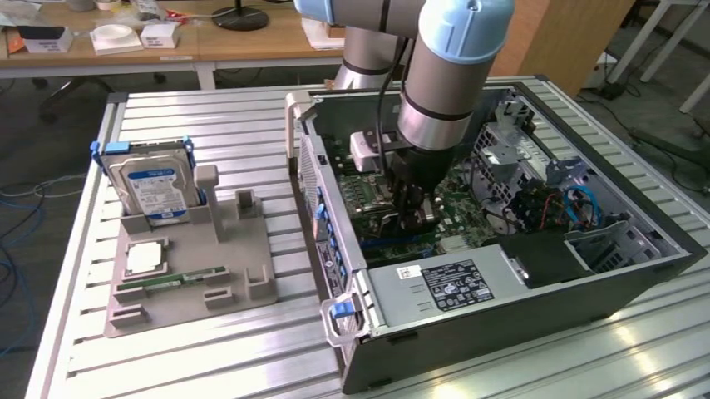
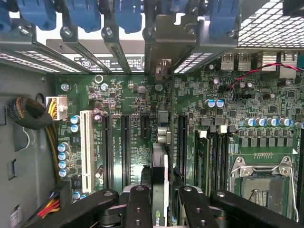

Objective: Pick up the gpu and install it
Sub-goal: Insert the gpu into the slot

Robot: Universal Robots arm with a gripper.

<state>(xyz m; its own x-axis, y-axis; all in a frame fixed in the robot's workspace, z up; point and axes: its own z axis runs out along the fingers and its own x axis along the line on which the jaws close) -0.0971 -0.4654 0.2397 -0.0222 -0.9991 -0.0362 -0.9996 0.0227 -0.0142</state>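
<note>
Your gripper (image 2: 160,209) is closed narrow on the gpu (image 2: 160,164), which stands on edge between its fingers, just over the motherboard (image 2: 266,99) slots inside the case (image 1: 521,307). Expect a stiff, light but fragile card. Hold it by the bare upper edge of the board, clear of the contacts. The card hides its lower edge and the slot beneath it, so you cannot tell whether it is seated.

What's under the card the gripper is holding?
Green motherboard with long black expansion slots. The thin dark graphics card, clamped edge-on in the black gripper, hides whatever lies directly below it.
</note>
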